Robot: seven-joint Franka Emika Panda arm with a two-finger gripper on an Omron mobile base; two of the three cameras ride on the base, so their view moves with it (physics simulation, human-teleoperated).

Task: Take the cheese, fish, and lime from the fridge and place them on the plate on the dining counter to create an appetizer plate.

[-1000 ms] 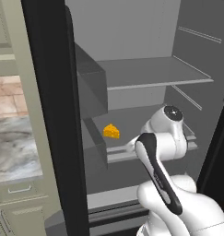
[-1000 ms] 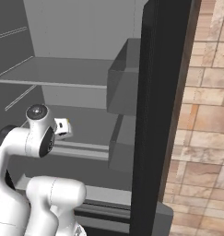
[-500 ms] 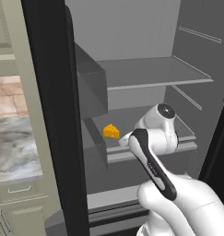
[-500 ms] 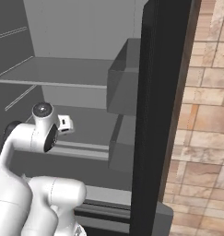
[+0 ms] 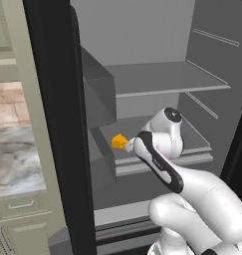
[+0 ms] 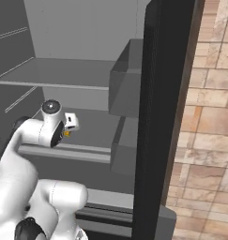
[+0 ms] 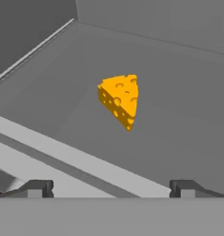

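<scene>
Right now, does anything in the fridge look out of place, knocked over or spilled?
Nothing stands out. The cheese lies intact on the grey fridge shelf, with no spill around it. The gripper is open, short of the wedge and not touching it.

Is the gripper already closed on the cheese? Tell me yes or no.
No: in the hand view the cheese lies free on the fridge shelf, ahead of the gripper, whose fingertips stand wide apart.
</scene>
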